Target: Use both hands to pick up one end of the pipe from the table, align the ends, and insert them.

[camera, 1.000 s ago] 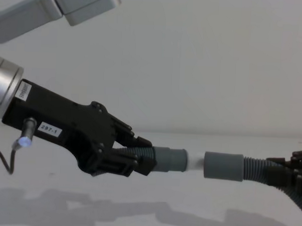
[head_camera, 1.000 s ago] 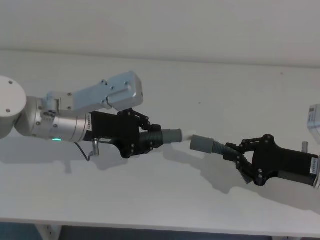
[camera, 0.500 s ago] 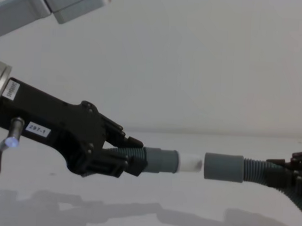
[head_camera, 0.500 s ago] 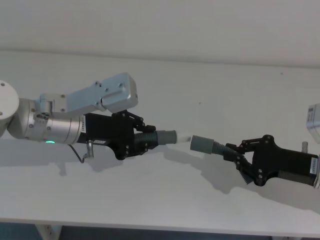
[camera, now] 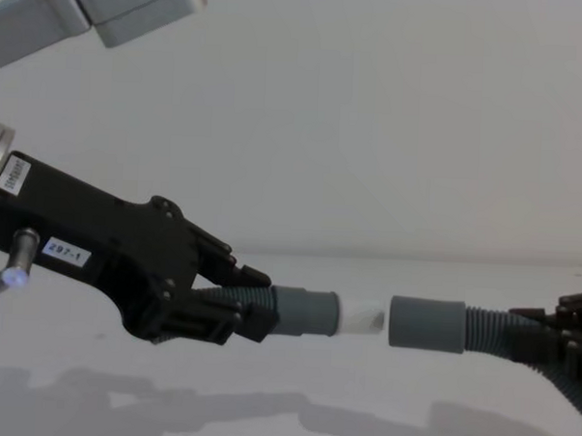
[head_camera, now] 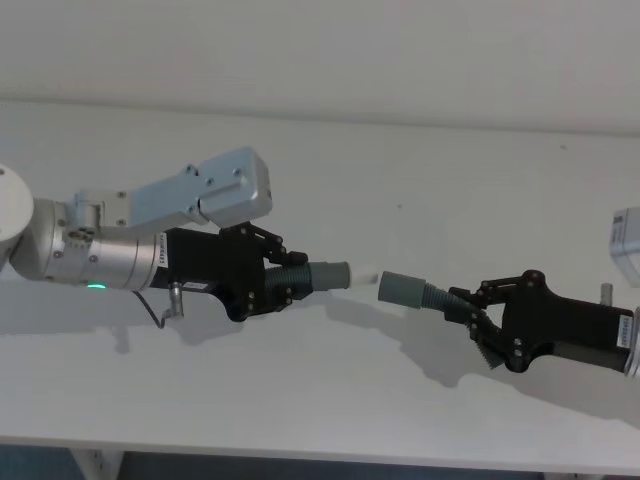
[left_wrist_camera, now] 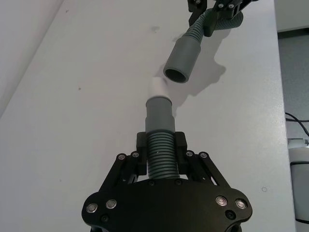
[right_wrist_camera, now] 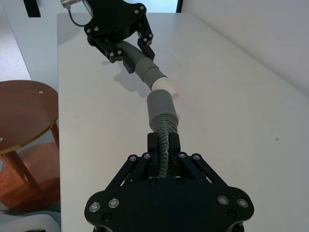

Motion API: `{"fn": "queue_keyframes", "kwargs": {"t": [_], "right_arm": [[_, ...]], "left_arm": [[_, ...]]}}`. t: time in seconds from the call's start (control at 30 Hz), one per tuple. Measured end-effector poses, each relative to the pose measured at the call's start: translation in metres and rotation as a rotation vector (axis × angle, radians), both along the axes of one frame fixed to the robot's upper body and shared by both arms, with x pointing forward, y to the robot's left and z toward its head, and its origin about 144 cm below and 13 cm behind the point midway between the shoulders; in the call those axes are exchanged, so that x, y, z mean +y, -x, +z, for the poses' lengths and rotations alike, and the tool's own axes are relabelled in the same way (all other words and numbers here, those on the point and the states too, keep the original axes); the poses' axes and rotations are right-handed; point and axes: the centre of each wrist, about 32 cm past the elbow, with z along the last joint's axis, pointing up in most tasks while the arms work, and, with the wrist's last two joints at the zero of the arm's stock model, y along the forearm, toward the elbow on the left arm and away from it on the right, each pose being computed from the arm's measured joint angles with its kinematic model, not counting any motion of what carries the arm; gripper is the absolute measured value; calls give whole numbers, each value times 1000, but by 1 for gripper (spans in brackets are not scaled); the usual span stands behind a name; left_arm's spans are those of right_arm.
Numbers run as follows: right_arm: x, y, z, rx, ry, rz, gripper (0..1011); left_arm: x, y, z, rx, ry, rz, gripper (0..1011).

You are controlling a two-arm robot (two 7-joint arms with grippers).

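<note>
Both grippers hold a pipe piece above the white table (head_camera: 400,180). My left gripper (head_camera: 285,283) is shut on the dark ribbed hose of one piece, whose grey cuff (head_camera: 328,274) and white tip (camera: 362,318) point right. My right gripper (head_camera: 470,306) is shut on the ribbed hose of the other piece, with its grey cuff (camera: 426,324) pointing left. The two ends face each other almost in line, with a small gap between the white tip (left_wrist_camera: 157,87) and the open cuff mouth (left_wrist_camera: 182,60). In the right wrist view the tip (right_wrist_camera: 164,85) sits just ahead of my cuff (right_wrist_camera: 160,108).
Part of my right arm shows at the head view's right edge. A round wooden stool (right_wrist_camera: 24,116) is beside the table's left end. The table's front edge (head_camera: 350,455) runs close below both arms.
My left gripper has drawn back to the left with its pipe piece, so more of the white tip is in sight. The right gripper and its piece have barely moved.
</note>
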Motion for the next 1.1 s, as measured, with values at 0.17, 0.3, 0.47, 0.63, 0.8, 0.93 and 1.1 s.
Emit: {"fn": "queue_keyframes", "kwargs": {"t": [0.17,0.3,0.47,0.63,0.8,0.93,1.1], "right_arm": [[1,-1,0,3,1,-1,136],[2,-1,-1,6,3,-3,136],[3,-2,-1,11,7,-8,136],[3,-3,-1,17,10,-11,136],[5,-4,-2,24,14,-18,136],[6,-6,-2,30,16,-21,136],[7,-8,-2,36,17,-27,136]], "left_arm": [[0,-1,0,0,4,-9,333],[0,-1,-1,3,7,-15,333],[0,-3,-1,7,9,-24,333],[1,-3,-1,10,11,-29,333],[2,-4,-1,13,12,-35,333],[3,-5,-1,16,13,-39,333],[4,-6,-1,21,16,-46,333]]}}
